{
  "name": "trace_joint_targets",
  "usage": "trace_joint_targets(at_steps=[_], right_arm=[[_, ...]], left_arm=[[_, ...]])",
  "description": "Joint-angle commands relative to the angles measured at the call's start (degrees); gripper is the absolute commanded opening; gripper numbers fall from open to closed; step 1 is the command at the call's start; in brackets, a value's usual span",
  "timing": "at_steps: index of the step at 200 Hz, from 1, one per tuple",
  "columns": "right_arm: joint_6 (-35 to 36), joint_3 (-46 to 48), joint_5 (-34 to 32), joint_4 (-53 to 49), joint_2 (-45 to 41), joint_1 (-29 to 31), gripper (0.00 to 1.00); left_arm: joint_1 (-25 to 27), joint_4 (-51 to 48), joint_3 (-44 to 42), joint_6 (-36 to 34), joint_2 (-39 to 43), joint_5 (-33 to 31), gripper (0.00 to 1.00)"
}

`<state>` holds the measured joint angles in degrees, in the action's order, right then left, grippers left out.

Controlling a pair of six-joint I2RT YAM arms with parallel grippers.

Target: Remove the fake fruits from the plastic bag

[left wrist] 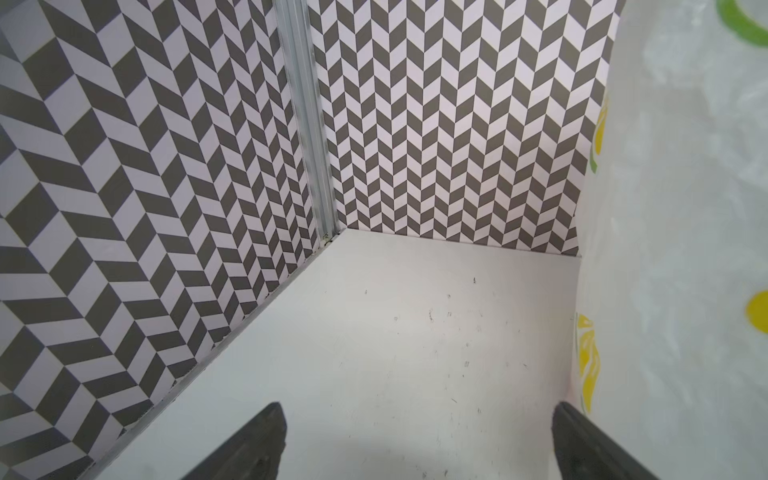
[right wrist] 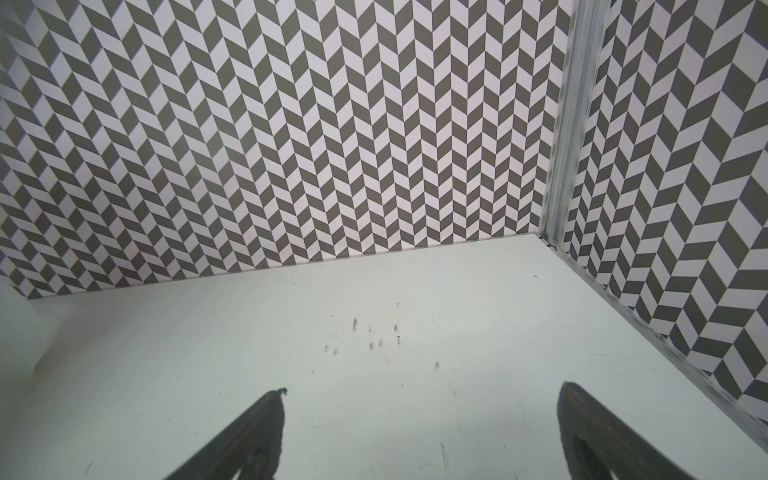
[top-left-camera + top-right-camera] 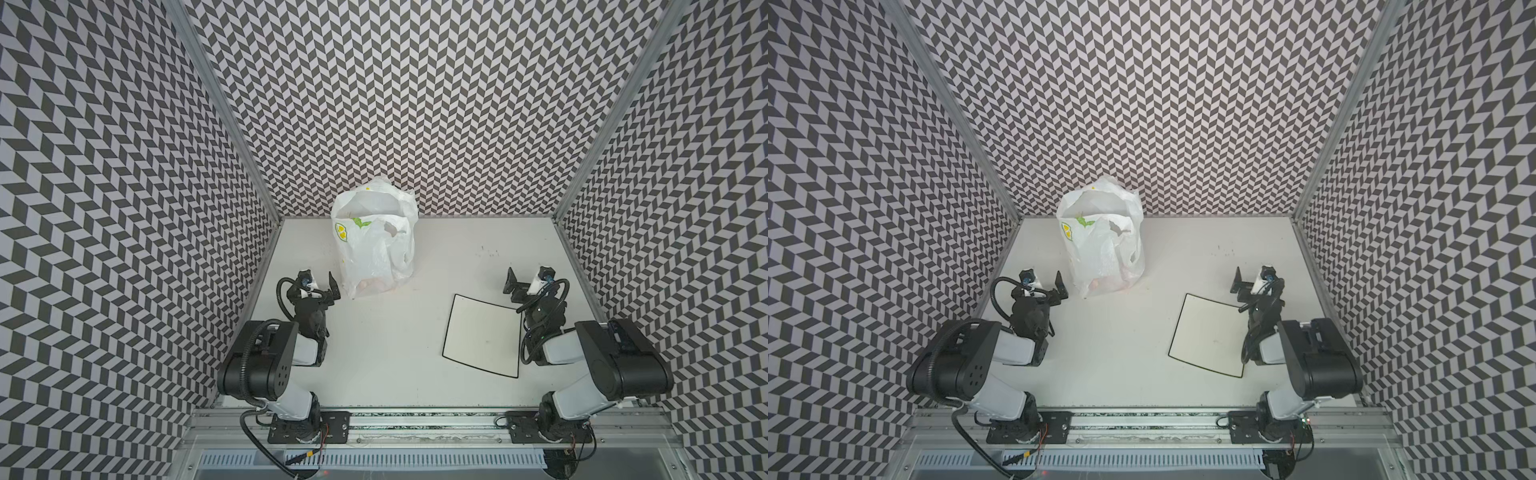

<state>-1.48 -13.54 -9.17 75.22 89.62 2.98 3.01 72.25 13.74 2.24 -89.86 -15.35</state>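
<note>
**No fruit out of the bag yet**
Left gripper [image 3: 320, 284], fingers wide and empty, sits just beside the upright plastic bag [image 3: 374, 241]. Faint reddish fake fruits [image 3: 374, 286] show through its base. The square plate [image 3: 482, 332] lies bare, and the right gripper [image 3: 525, 286] is wide and empty.

Through the thin, crinkly, white translucent, lemon-printed plastic bag [image 3: 374, 245], the small glossy fake fruits [image 3: 374, 286] showed only as a faint pinkish blur at its 6 o'clock end in both top views. Their kinds and number could not be told. The left wrist view's edge cut off the bag and the fingers of the left claw [image 1: 415, 415]. The right claw [image 2: 422, 390] was likewise cut off in the right wrist view.
</note>
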Motion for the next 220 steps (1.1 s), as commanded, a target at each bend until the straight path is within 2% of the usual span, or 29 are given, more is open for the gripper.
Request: trace_joint_targets(at_steps=[1, 149, 183, 193, 201, 220], right_arm=[[0.4, 0.4, -0.6, 3.2, 0.2, 0.3, 1.00], [0.3, 0.4, -0.6, 2.9, 0.1, 0.3, 1.00], [-0.3, -0.8, -0.7, -2.7, -1.9, 0.2, 0.99], [-0.9, -0.4, -2.1, -2.1, -3.3, 0.1, 0.98], [-0.8, -0.3, -2.8, -3.1, -5.4, 0.1, 0.98], [-1.7, -0.7, -3.3, -11.1, -12.9, 0.1, 0.95]], left_arm=[[0.0, 1.7, -0.3, 0.1, 0.6, -0.1, 1.00], [0.0, 1.7, -0.5, 0.2, 0.7, -0.1, 1.00], [-0.4, 3.1, -1.2, -0.1, 1.1, 1.0, 1.00], [-0.4, 2.9, -1.8, -0.4, 3.9, 1.7, 1.00], [-0.3, -1.6, -1.8, -0.5, 8.0, 1.9, 1.00], [-0.4, -10.4, -1.3, 0.2, 18.6, -0.2, 1.00]])
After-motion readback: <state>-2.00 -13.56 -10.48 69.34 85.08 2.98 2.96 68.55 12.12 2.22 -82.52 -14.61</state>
